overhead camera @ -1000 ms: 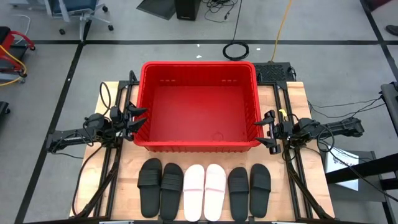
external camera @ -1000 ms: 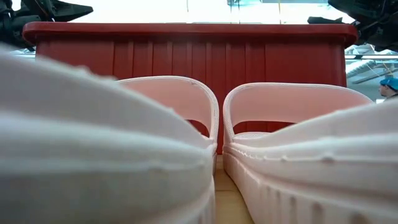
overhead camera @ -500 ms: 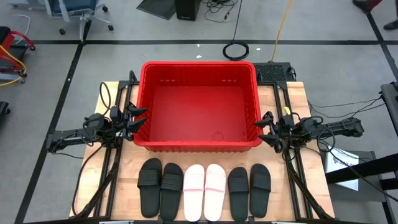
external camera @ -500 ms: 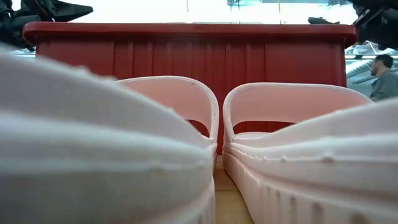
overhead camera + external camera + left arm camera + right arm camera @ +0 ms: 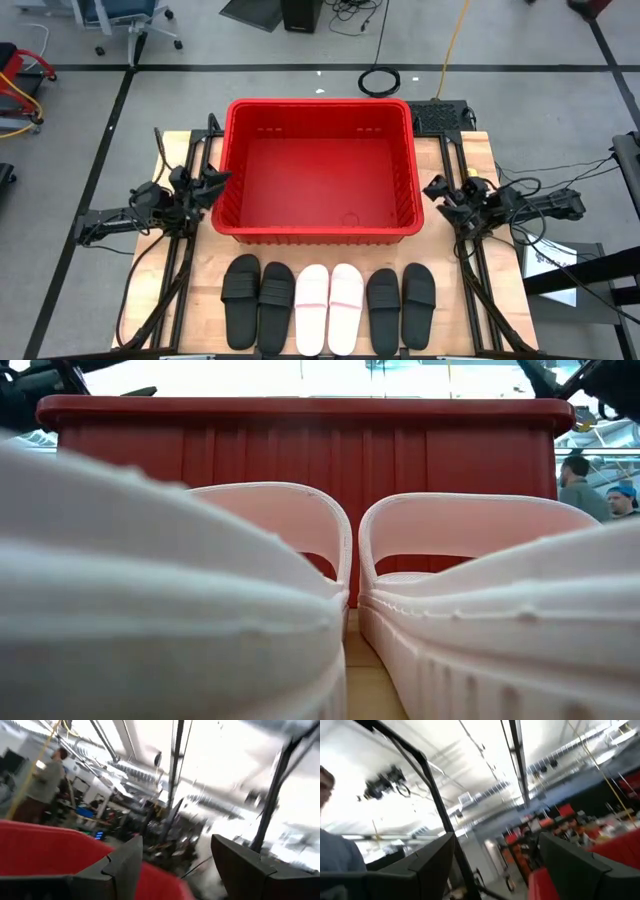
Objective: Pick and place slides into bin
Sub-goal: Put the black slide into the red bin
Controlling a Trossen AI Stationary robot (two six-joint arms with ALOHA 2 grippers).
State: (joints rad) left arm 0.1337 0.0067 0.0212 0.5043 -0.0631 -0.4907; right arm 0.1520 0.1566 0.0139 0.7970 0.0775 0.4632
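6 slides are laid in a row along the near edge of the table [image 5: 470, 150], toes toward the bin [image 5: 318, 235]: a black pair [image 5: 258, 300] on the left, a pale pink pair [image 5: 329, 306] in the middle and a second black pair [image 5: 400, 303] on the right. Within each pair the sandals are set just beside one another, and none is touched by either arm. The bin – a red crate with slotted walls – is placed at the middle of the table behind the row, with nothing seen in it.

The left gripper [image 5: 214, 183] is held just beside the bin's left wall, outside the rim; its fingers [image 5: 127, 865] are spread wide with nothing between them. The right gripper [image 5: 438, 193] is found just off the bin's right wall – likewise outside it – and its fingers [image 5: 437, 857] are also parted wide and hold nothing.

In the low view the pink pair is seen from behind (the red wall rising beyond it), and 2 people [image 5: 575, 480] are visible far off in the room.
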